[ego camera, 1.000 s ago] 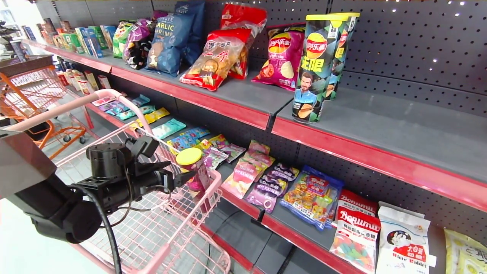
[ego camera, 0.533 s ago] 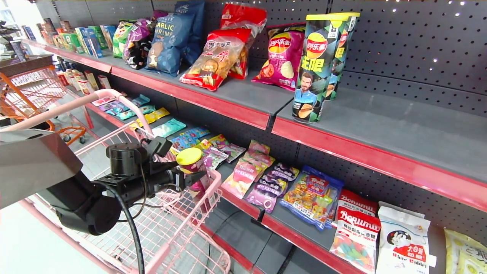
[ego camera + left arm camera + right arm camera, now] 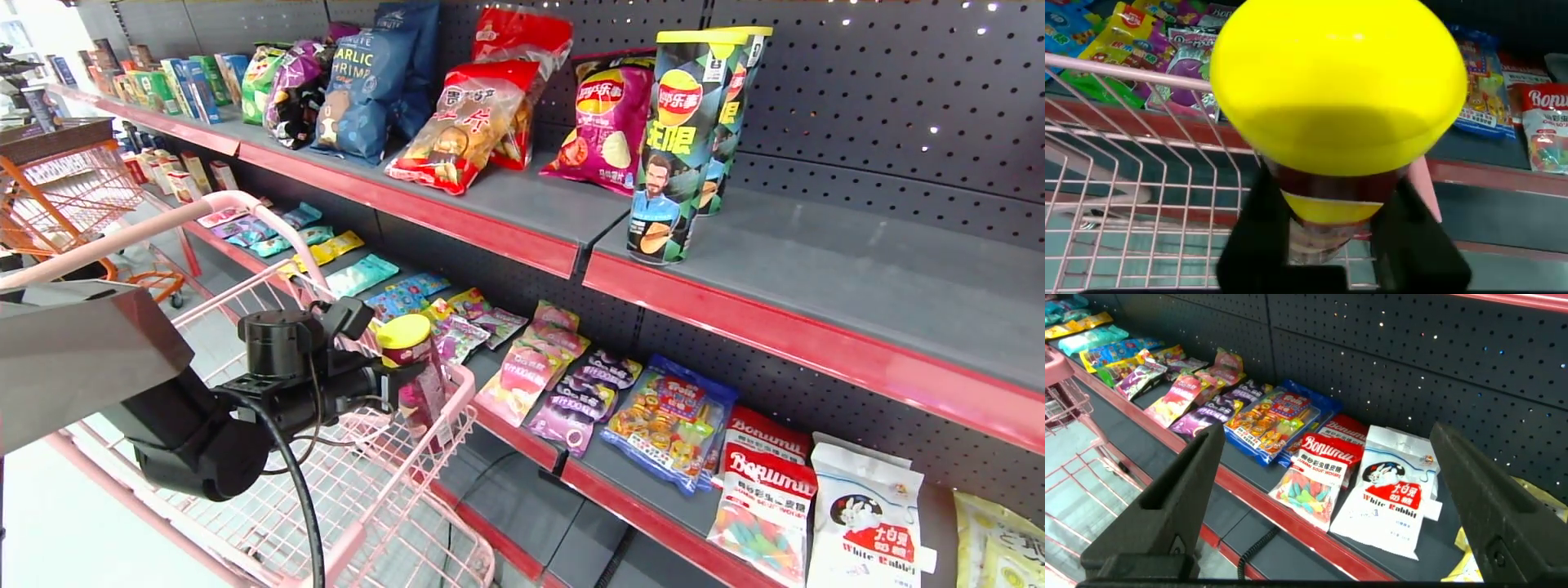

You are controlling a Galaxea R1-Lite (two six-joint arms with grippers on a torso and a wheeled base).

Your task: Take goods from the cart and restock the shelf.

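**A:** Why does the left hand (image 3: 400,382) come at the cart (image 3: 460,398) side-on?

**B:** It's clenched round the canister (image 3: 403,332) just under the lid. My guess is that this grip holds it upright for lifting clear of the pink rim.

**A:** Where is the canister exactly?

**B:** Inside the cart, in the corner nearest the shelf (image 3: 816,269), with its lid above the rim.

**A:** What does it look like?

**B:** Domed yellow lid, dark red printed wall, a label band. It's probably rigid and light.

**A:** And the right hand (image 3: 1331,502)?

**B:** Released, fingers wide apart, hanging above the sweet bags (image 3: 1276,416) on the lower shelf.
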